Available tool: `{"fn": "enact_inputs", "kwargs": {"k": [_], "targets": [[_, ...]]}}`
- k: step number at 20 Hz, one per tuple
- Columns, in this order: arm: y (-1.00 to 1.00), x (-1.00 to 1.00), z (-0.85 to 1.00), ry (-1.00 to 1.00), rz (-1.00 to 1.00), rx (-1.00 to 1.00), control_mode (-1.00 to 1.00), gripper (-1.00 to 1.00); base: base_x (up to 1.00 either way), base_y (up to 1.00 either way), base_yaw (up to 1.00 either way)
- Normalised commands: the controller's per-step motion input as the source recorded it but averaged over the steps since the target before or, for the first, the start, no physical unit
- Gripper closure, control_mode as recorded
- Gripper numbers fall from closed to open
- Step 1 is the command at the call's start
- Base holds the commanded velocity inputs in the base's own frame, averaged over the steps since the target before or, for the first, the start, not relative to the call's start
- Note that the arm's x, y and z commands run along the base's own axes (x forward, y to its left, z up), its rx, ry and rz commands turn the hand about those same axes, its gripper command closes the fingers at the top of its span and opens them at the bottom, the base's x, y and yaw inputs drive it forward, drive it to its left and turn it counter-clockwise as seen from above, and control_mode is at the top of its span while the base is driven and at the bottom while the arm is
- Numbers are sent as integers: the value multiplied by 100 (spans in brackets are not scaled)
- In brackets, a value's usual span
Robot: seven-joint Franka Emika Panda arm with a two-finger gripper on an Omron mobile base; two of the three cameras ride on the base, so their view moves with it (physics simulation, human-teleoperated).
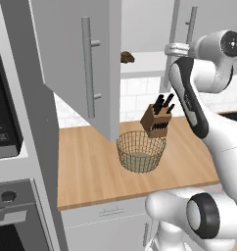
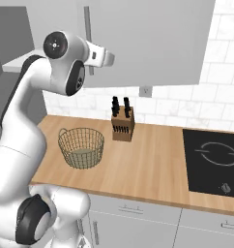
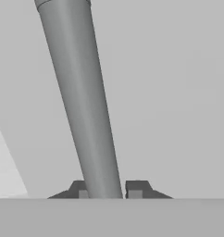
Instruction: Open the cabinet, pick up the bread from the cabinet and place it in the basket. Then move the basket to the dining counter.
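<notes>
While our gripper [image 3: 106, 190] clamps the right door's handle [image 3: 81, 102], the cabinet [image 1: 76, 54] stands half open, the bread [image 1: 127, 57] waits on its shelf at twelve o'clock above the empty basket [image 1: 140, 150], unmoved.

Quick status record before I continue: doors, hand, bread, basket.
left door: swung open
right door: not swung out like the left one; hand at its handle
hand: shut on the handle bar
bread: on the cabinet shelf, untouched
basket: empty, on the wood worktop in front of the knife block
knife block: behind the basket, near the tiled wall
</notes>
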Motion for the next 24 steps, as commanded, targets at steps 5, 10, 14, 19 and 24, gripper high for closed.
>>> {"fn": "enact_inputs", "kwargs": {"k": [5, 10, 14, 19, 24], "targets": [[-47, -99, 1, -4, 0, 0, -100, 100, 0, 0, 0], [-12, -96, 11, 0, 0, -1, -100, -100, 0, 0, 0], [61, -100, 11, 0, 0, -19, -100, -100, 0, 0, 0], [100, -34, 15, 6, 0, -43, -100, -100, 0, 0, 0], [85, 72, 0, 29, 0, -28, -100, -100, 0, 0, 0]]}}
